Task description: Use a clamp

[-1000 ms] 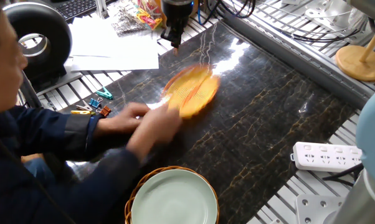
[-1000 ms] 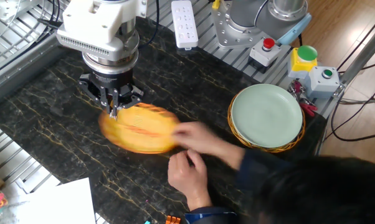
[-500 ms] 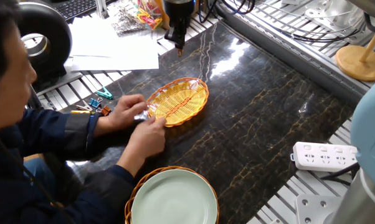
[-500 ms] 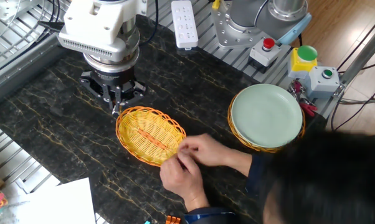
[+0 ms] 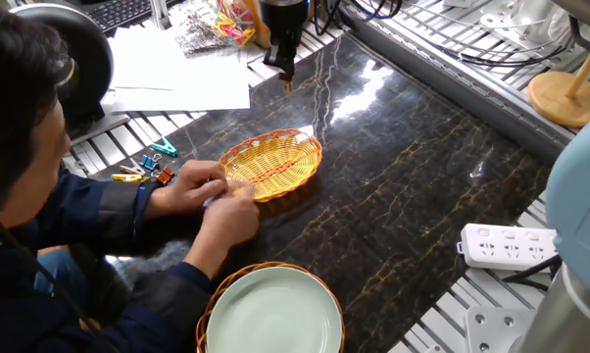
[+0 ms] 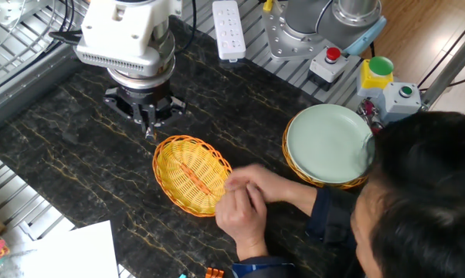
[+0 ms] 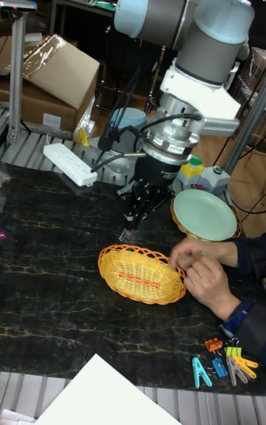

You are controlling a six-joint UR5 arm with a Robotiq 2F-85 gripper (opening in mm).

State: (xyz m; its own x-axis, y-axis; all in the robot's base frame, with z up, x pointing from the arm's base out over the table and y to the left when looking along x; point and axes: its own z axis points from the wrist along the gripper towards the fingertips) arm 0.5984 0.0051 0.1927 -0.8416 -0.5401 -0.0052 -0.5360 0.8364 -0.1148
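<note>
Clamps [image 7: 222,366] lie at marble table [image 5: 422,186] edge w/ basket [image 6: 190,173]; gripper [image 6: 149,133] looks closed, holding nothing, hard to tell.

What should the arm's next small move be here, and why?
Probably none yet: hold position. The person's hands are at the rim of the basket, close to the gripper, which hovers above the table just beyond the basket's far edge and holds nothing visible. The clips lie at the table's edge near the person, so reaching for one means passing those hands.
</note>
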